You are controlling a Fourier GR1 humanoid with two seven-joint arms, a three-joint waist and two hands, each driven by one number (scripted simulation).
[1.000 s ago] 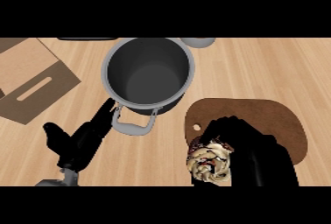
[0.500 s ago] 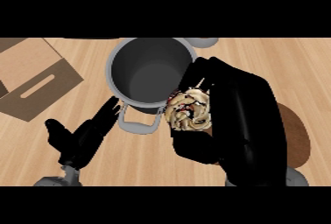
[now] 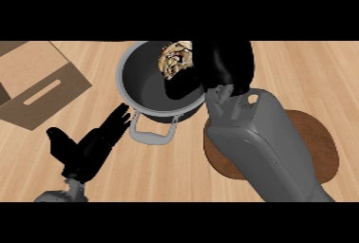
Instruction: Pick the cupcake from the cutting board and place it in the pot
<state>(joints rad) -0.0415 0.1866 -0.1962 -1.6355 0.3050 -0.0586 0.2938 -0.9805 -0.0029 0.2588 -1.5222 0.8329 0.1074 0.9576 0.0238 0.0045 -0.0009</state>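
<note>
Right hand (image 3: 226, 61) curled round cupcake (image 3: 175, 59), holding it over pot (image 3: 151, 88) mouth, near far rim. Pot dark inside.
Left hand (image 3: 88, 149) open over tabletop (image 3: 161, 175), fingers straight, tips just beside handle (image 3: 151, 135) of pot.
Round brown cutting board (image 3: 316, 142) partly under right forearm (image 3: 259, 142).
Half second ago cupcake was at pot's near right rim; now farther across. Left hand stayed put.

Brown slotted box (image 3: 43, 88) top-L, wood counter (image 3: 308, 80)

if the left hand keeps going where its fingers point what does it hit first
The left hand would likely meet the pot first, at its near handle just ahead of it; relative height is unclear.
</note>
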